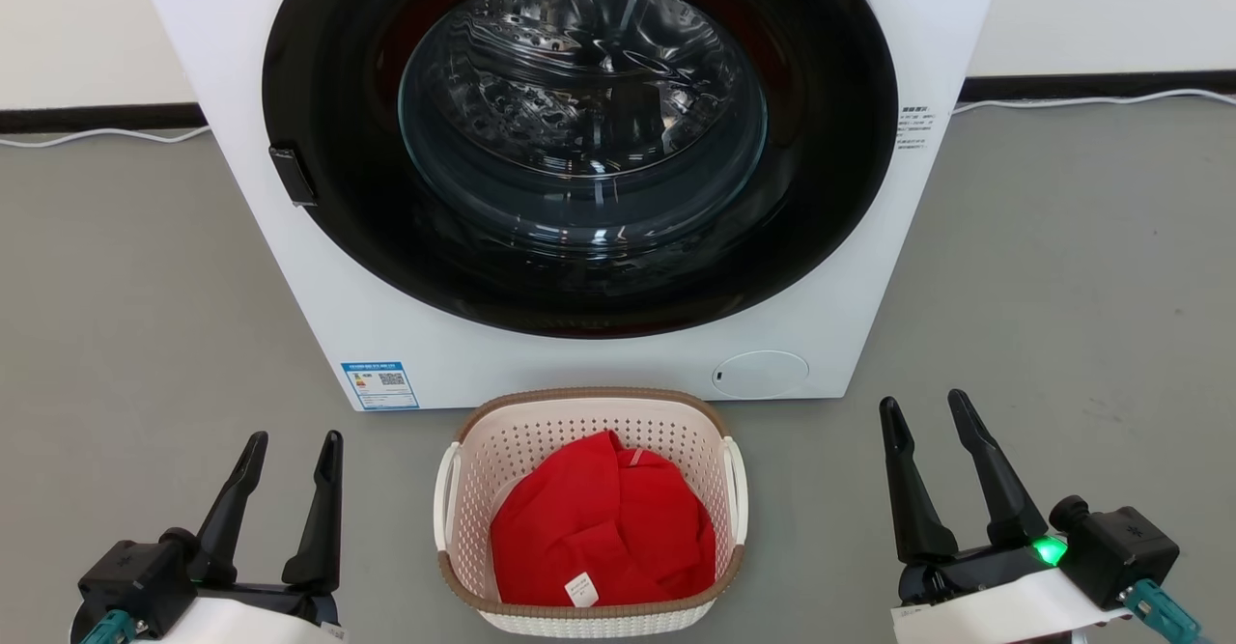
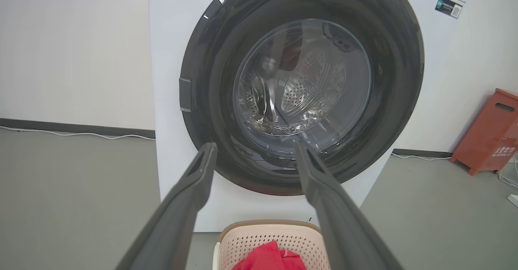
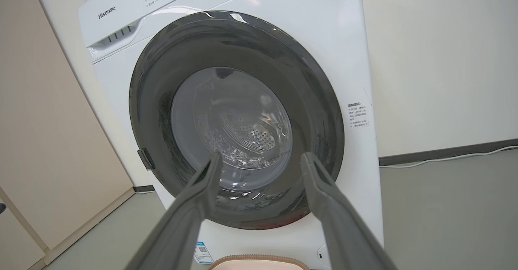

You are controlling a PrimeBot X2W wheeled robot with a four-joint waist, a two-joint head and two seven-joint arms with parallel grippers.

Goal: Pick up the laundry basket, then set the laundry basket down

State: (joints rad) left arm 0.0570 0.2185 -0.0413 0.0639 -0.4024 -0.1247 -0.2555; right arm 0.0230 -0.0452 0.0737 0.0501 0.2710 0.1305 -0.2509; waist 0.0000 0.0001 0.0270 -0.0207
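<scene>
Waiting at the start of the pick-up: the basket (image 1: 591,396) sits on the floor (image 1: 145,316) between my two grippers, its far rim just in front of the washer (image 1: 319,267), and I have not touched it yet. My left gripper (image 1: 295,436) hangs to the basket's left and my right gripper (image 1: 923,400) to its right. Both are apart from it, with fingers spread wide and nothing between them. A red garment (image 1: 603,518) lies heaped inside.

As I judge it, the next move is to bring both grippers inward and down to the white side handles, the left handle (image 1: 444,494) and the right handle (image 1: 740,490), and close on them evenly. They are thin loops lying close against the perforated wall, so a finger must slip behind each loop rather than press on it. The lift should stay level, because a one-sided pull would likely tip the light plastic and spill the cloth. With the washer so near behind, I should go straight up, not forward.

The floor is smooth, flat and grey. Beyond it is a pale wall with a dark baseboard, and a white cable (image 1: 1062,101) runs along its foot. My left wrist view shows a red box (image 2: 487,134) on the floor right of the washer.
</scene>
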